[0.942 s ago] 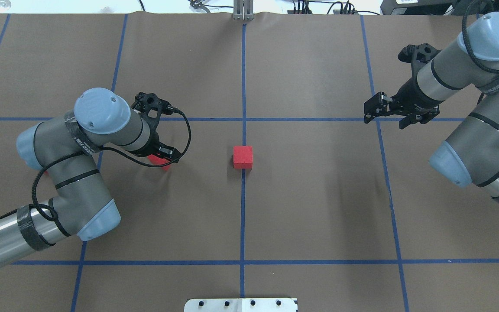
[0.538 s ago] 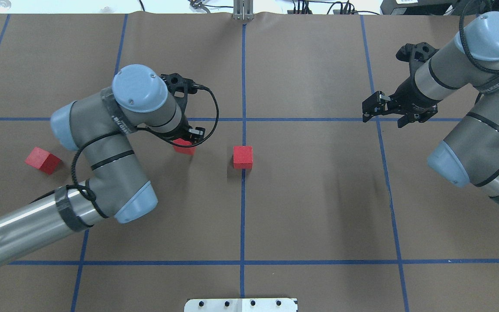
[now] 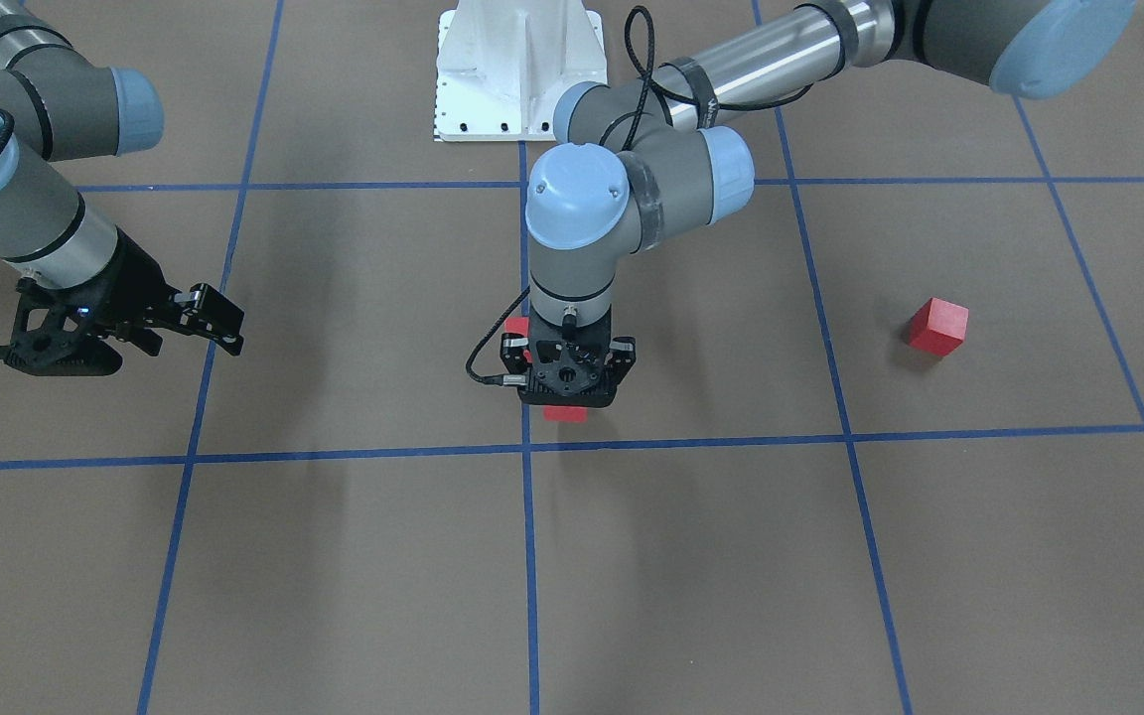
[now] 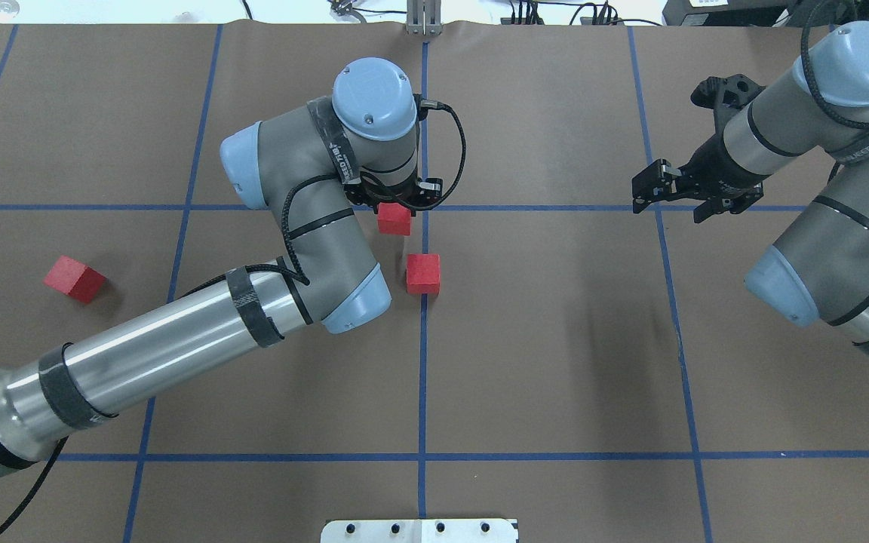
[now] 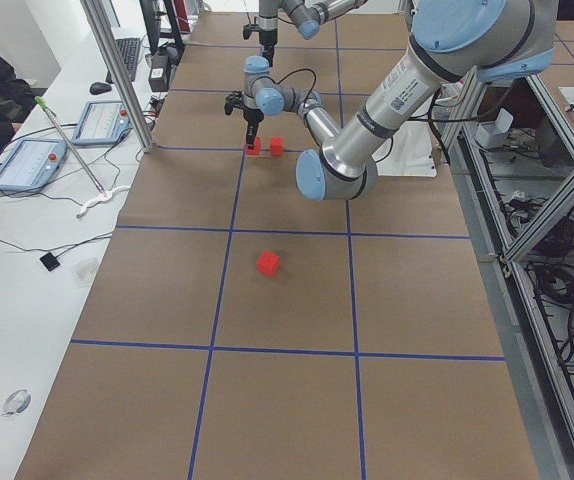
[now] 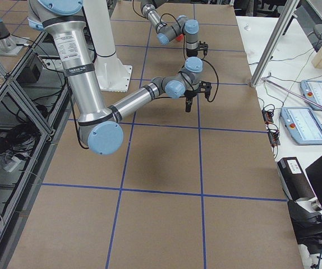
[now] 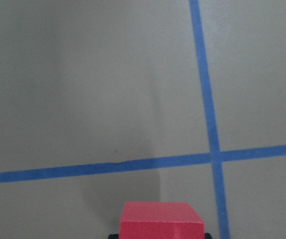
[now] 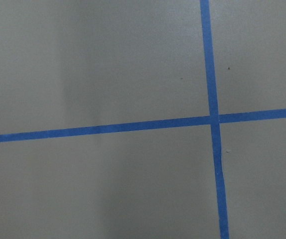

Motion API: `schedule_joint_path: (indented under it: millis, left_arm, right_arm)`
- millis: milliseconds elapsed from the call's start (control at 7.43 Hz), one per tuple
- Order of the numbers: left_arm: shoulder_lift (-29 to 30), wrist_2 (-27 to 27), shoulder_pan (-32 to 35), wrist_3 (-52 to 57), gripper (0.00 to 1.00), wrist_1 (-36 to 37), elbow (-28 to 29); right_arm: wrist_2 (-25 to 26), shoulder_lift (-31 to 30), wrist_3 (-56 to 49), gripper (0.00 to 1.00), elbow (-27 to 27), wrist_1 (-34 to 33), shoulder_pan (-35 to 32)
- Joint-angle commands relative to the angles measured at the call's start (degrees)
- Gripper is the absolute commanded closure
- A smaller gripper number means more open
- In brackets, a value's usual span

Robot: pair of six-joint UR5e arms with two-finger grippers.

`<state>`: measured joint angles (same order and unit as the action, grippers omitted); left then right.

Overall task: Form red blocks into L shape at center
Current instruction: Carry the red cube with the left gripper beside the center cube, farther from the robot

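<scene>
My left gripper is shut on a red block and holds it just left of the middle blue line, by the far horizontal line. The held block fills the bottom of the left wrist view and peeks out under the gripper in the front view. A second red block lies on the middle line, a little nearer the robot and apart from the held one. A third red block lies far to the left. My right gripper is open and empty at the right.
The white robot base plate sits at the near edge on the middle line. The brown surface carries a blue tape grid. My left forearm stretches across the left half, between the third block and the center.
My left arm has carried its red block rightward and away from the robot, up to the middle line. The third block on the left is uncovered. My right arm has hardly moved.
</scene>
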<state>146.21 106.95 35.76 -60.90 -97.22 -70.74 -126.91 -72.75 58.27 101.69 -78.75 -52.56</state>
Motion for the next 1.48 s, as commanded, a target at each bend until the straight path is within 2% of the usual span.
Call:
schedule_joint_path:
  millis: [0, 1345]
  left_arm:
    - [4.4, -0.1, -0.7, -3.3, 1.00, -4.5, 8.2]
    - [4.3, -0.1, -2.2, -5.7, 1.00, -2.5, 6.3]
  right_arm:
    - [0.0, 0.0, 0.1, 0.01, 0.0, 0.0, 0.0]
    - [0.0, 0.2, 0.1, 0.01, -0.1, -0.1, 0.1]
